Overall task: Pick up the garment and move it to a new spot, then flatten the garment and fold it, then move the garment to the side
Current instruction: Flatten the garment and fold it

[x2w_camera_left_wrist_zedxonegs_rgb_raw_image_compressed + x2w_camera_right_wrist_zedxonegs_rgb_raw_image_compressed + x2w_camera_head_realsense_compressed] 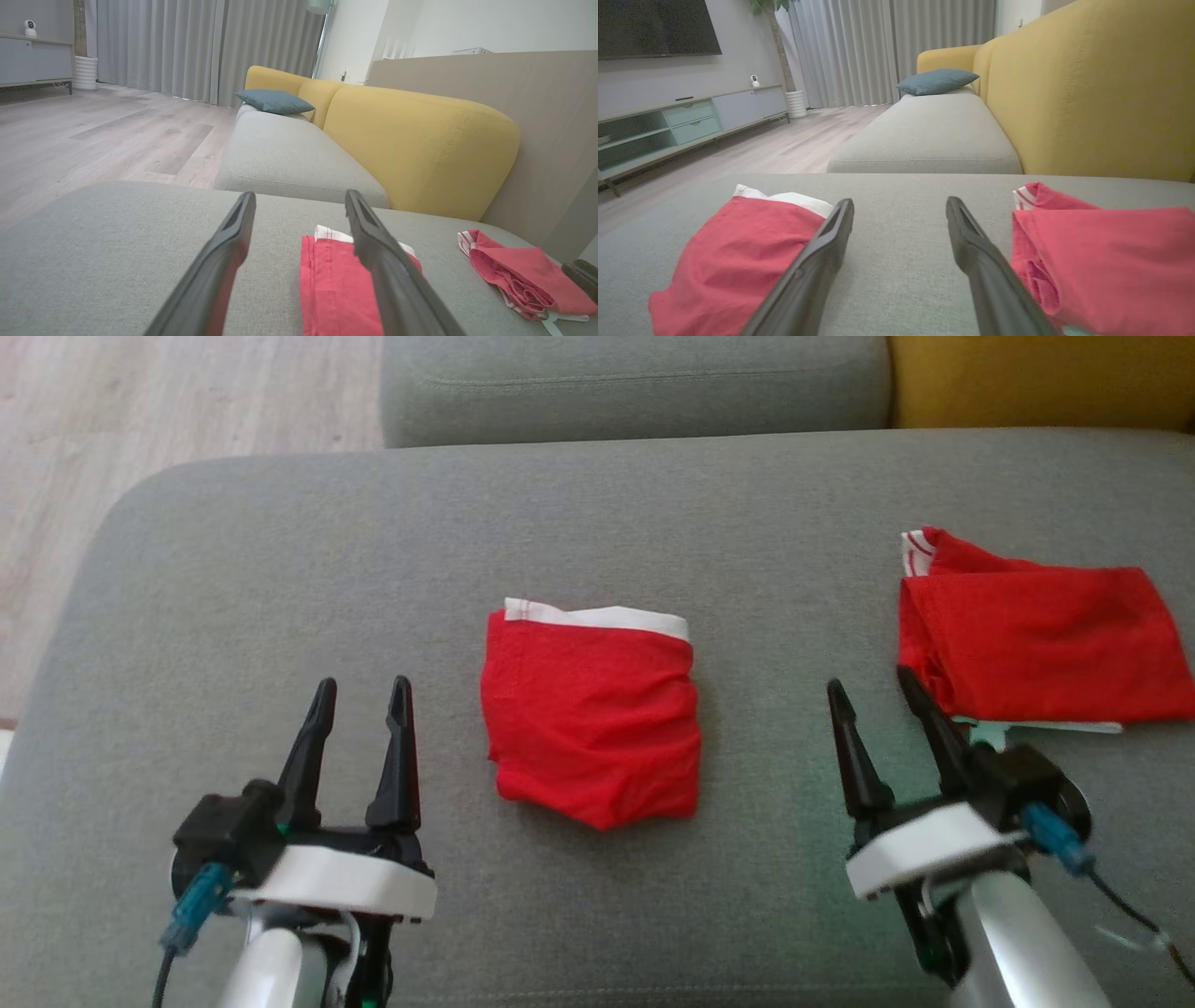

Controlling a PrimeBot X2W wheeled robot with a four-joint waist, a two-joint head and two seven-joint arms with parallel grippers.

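While two pincers gape, two red garments lie apart.

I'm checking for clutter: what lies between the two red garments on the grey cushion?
Bare grey cushion, plus the open right pincer poised beside the right-hand garment; seen in the head view.

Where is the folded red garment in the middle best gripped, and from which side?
Probably the left edge of the folded garment, coming from the left with the open left gripper: it lies flat, and that straight edge faces the nearer gripper.
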